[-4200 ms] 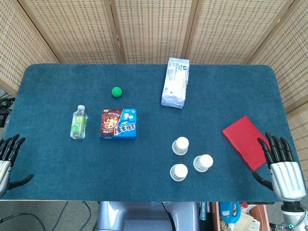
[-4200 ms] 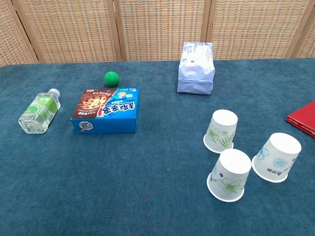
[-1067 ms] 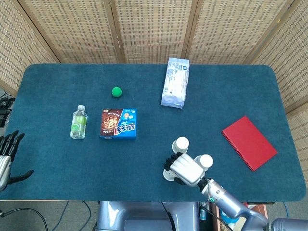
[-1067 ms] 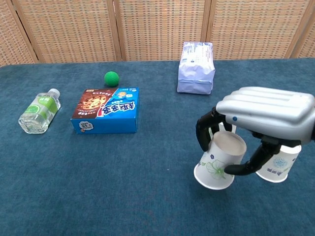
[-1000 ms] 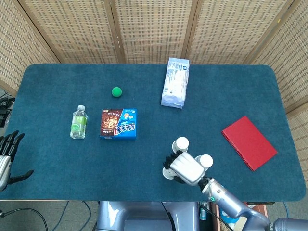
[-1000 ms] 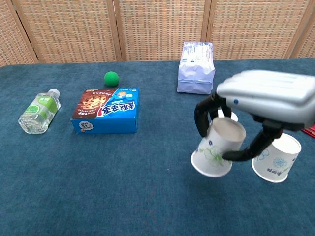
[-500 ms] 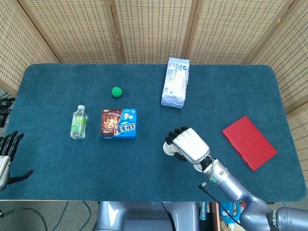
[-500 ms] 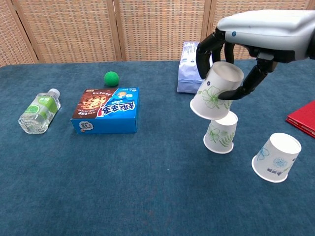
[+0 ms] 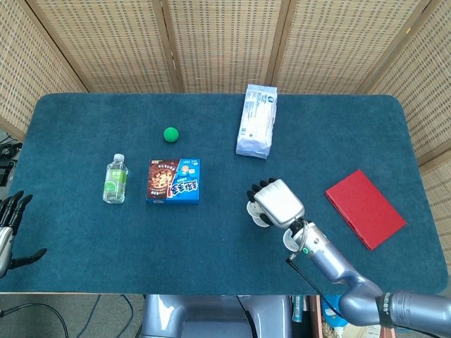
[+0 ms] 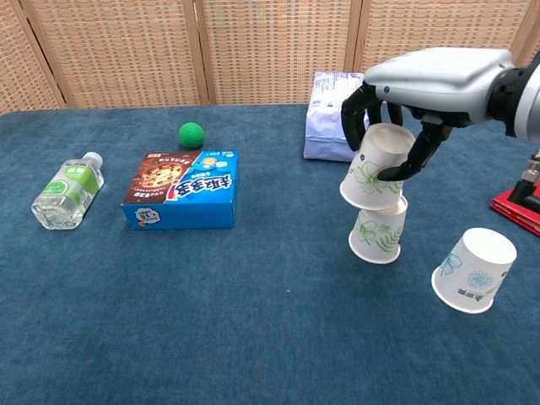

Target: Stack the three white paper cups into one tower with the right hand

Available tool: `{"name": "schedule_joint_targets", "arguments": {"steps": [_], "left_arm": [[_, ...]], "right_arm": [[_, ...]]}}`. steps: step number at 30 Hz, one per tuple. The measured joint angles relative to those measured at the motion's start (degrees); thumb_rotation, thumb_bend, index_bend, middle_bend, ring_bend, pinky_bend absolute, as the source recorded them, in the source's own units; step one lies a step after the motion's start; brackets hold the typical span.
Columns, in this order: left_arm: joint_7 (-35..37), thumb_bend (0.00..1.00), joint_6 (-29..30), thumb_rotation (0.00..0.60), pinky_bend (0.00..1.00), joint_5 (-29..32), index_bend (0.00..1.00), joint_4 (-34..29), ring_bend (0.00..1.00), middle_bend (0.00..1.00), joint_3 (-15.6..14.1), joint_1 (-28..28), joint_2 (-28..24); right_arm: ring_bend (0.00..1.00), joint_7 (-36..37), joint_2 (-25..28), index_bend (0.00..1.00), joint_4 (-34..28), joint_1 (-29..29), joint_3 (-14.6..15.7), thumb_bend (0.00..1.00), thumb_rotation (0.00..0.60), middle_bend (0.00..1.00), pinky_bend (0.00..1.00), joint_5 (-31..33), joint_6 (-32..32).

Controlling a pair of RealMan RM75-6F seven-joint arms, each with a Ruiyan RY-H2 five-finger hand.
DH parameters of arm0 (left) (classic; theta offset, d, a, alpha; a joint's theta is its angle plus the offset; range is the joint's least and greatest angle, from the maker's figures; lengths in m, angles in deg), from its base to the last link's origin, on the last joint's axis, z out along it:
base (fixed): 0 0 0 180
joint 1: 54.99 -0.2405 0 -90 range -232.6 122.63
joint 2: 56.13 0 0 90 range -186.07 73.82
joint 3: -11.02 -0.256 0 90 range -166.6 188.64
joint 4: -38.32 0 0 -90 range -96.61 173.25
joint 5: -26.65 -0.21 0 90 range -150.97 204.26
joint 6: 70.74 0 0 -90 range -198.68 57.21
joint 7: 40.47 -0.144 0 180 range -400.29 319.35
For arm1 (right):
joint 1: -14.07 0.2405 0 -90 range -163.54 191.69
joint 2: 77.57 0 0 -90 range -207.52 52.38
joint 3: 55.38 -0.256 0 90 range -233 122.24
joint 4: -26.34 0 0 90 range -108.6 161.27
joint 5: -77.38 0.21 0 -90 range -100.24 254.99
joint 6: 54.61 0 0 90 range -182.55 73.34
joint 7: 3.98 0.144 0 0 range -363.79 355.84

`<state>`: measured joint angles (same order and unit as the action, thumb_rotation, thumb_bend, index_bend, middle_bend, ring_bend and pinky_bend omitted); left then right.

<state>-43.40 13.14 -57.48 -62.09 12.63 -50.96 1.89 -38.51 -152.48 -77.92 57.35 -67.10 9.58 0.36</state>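
Note:
Three white paper cups with floral prints stand upside down. My right hand [image 10: 430, 80] grips one cup [image 10: 375, 177] from above, slightly tilted, with its rim down at the top of a second cup [image 10: 378, 229] standing on the blue cloth. The third cup [image 10: 474, 270] stands alone to the right, nearer the front edge. In the head view my right hand [image 9: 277, 203] covers both stacked cups, and the third cup [image 9: 290, 240] peeks out beside the forearm. My left hand [image 9: 10, 232] hovers above the table's left edge with fingers spread, holding nothing.
A cookie box [image 10: 181, 190], a green ball [image 10: 191, 133] and a lying water bottle [image 10: 67, 190] occupy the left half. A white-blue packet [image 10: 336, 116] lies just behind the cups. A red book [image 10: 519, 202] sits at the right edge.
My right hand came in, picked up the nearest cup, lifted it and carried it back over the far cup. In the last half second it lowered the cup onto that cup's top.

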Motion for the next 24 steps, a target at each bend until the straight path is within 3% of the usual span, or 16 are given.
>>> {"name": "schedule_joint_targets", "arguments": {"steps": [17,20,22,24], "left_arm": [[0.39,0.13,-0.26,0.600,0.00,0.17,0.00,0.29,0.00,0.00,-0.02,0.05,-0.19],[-0.03,0.13,-0.22,0.600,0.00,0.20,0.00,0.04,0.00,0.00,0.02,0.08,-0.12],[-0.23,0.13,-0.22,0.600,0.00,0.32,0.00,-0.06,0.00,0.00,0.04,0.08,-0.08],[-0.39,0.13,-0.28,0.600,0.00,0.40,0.00,-0.09,0.00,0.00,0.08,0.12,-0.04]], "right_arm": [[0.43,-2.97,0.52,0.49,-0.69,1.73,2.26,0.47,0.600,0.52,0.49,3.92,0.26],[0.40,-3.17,0.62,0.46,-0.68,2.03,2.67,0.44,0.600,0.40,0.48,4.18,0.00],[0.28,-3.46,0.88,0.36,-0.76,2.23,3.03,0.31,0.600,0.26,0.40,4.68,-0.52],[0.09,-4.08,1.50,0.21,-1.13,2.54,3.55,0.12,0.600,0.08,0.22,5.64,-1.07]]}}
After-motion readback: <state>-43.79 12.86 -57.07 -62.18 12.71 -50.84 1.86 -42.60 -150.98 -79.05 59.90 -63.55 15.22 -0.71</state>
